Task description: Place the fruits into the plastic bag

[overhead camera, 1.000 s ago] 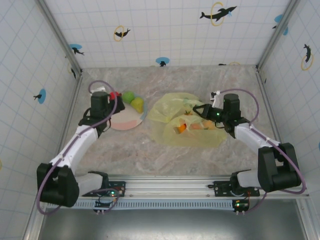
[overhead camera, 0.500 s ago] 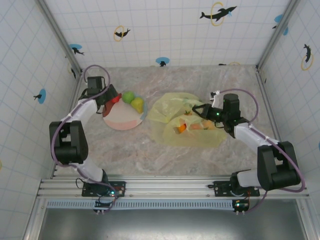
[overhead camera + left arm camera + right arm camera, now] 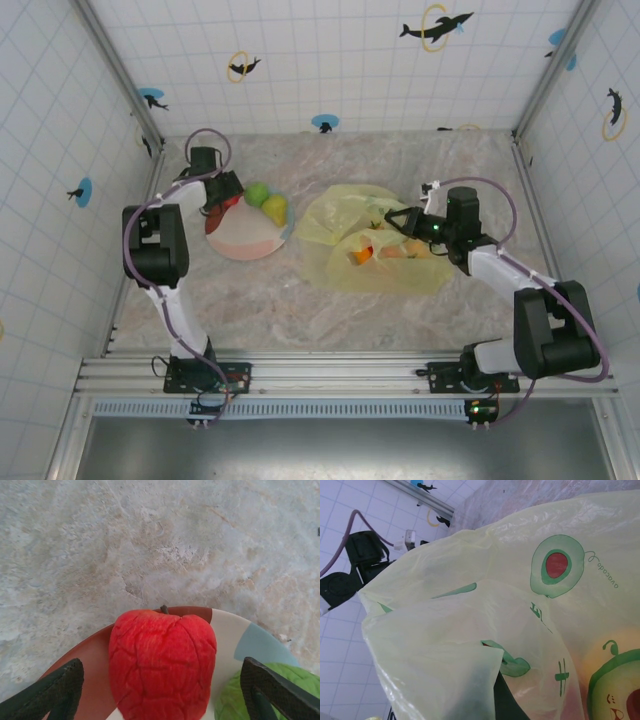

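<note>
**Yellow-green bag part-filled; three fruits left on the plate**

You had the left gripper spread wide astride the red toy apple, with both fingers clear of it. The apple, a green fruit and a yellow fruit sat on the plate. The plastic bag lay mid-table holding an orange fruit and others. The right gripper was at the bag's mouth, and I could not tell its grip. Judged roughly half done.

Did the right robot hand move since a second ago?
No. In the top view the right gripper keeps its spot at the rim of the plastic bag, just as far from the right corner post.
</note>
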